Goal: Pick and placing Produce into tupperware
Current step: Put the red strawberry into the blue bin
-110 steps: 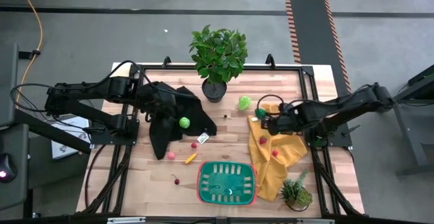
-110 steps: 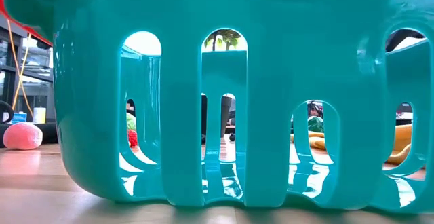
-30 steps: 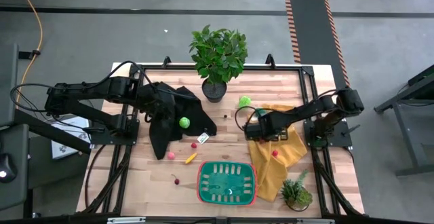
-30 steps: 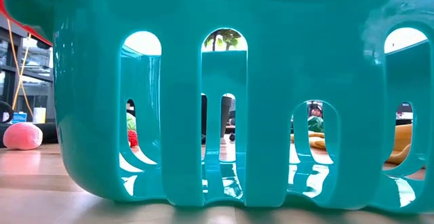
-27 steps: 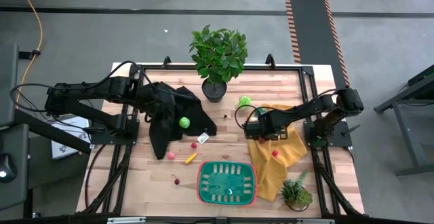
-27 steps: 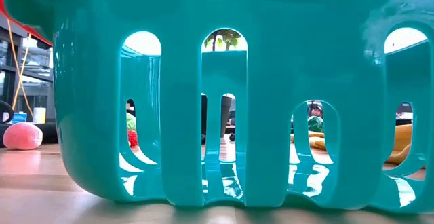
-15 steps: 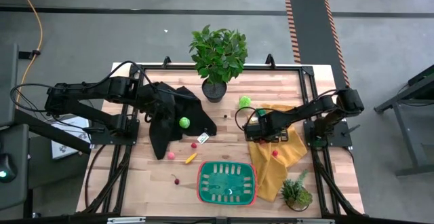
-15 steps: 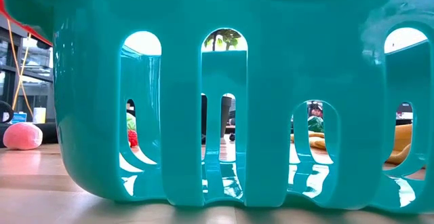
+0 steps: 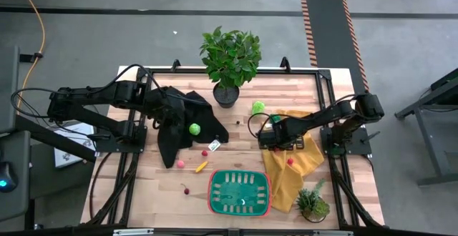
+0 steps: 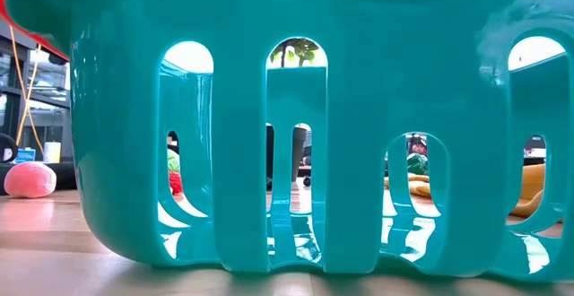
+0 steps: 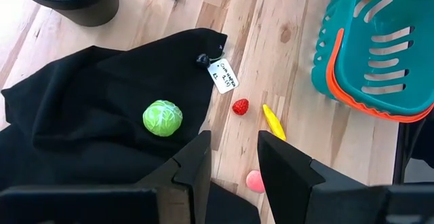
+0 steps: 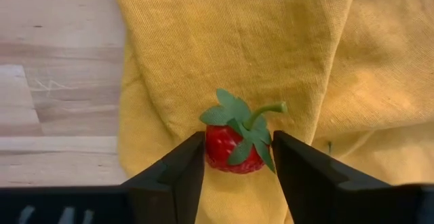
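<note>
The right gripper [image 12: 237,157] brackets a toy strawberry [image 12: 234,142] on the yellow cloth [image 12: 305,61] — whether it grips, I cannot tell; the left gripper [image 11: 234,159] hovers part-open over the black cloth [image 11: 81,115].

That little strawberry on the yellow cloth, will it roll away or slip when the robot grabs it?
The strawberry probably won't roll far: the soft, creased yellow cloth cradles it. Its rounded sides might slip between the right tool's fingers, and its thin stem looks bendy.
</note>
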